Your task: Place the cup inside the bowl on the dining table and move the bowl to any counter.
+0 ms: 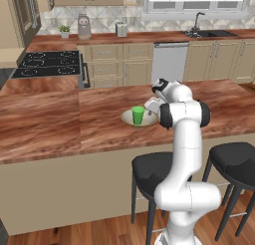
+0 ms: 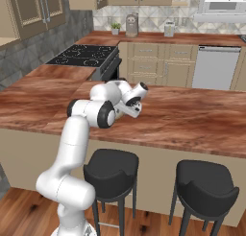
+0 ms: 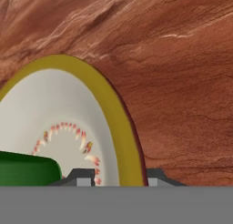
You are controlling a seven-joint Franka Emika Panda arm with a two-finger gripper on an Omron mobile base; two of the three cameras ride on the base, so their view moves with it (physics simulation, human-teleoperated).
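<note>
On the far left of the left base view a black stove (image 1: 47, 64) is set into the side worktop. Behind it, the counter (image 1: 134, 37) runs along the tiled wall and carries a small potted plant (image 1: 64, 31), a grey jar (image 1: 84, 26) and a pale canister (image 1: 121, 29). Farther right along the same run are a steel dishwasher (image 1: 169, 60) below and a black sink (image 1: 209, 34) with its faucet under the window.

In the foreground the table (image 1: 60, 119) spans the view. Near its middle sits the bowl (image 1: 128, 118), and the cup (image 1: 138, 115) stands upright inside it, near the bowl's middle. Just to the right of the cup the white arm (image 1: 184, 154) bends down over the bowl's right edge. Two black stools (image 1: 154, 172) stand under the table's near edge, one on each side of the arm's lower part.

In the right base view the arm's elbow and wrist cover the bowl and cup.

In the hand view the cup (image 3: 27, 170) appears as a green shape at the lower left, lying against the bowl's cream inside. The bowl's rim (image 3: 120, 127) curves down between the two dark fingertips (image 3: 84, 177) of the gripper (image 3: 116, 178), one tip inside the bowl and one outside on the table side. The jaws stand narrow around that rim; whether they already pinch it cannot be told.
</note>
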